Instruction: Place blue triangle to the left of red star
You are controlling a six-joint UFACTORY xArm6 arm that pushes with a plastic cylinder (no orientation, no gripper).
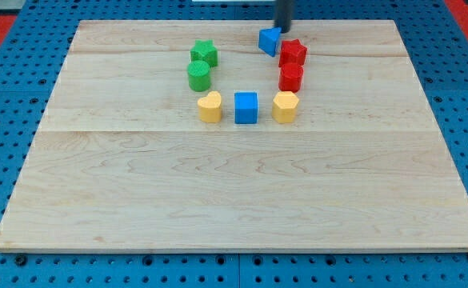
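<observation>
The blue triangle (pixel 270 40) lies near the view's top centre of the wooden board (pixel 242 200), touching or nearly touching the left side of the red star (pixel 293 53). My tip (pixel 283 30) comes down from the view's top edge and ends just above and to the right of the blue triangle, at the star's upper left.
A red cylinder-like block (pixel 290 78) sits just below the red star. A green star (pixel 205 54) and a green cylinder (pixel 198 76) lie to the left. A yellow heart (pixel 210 106), a blue cube (pixel 246 107) and a yellow hexagon (pixel 285 106) form a row below.
</observation>
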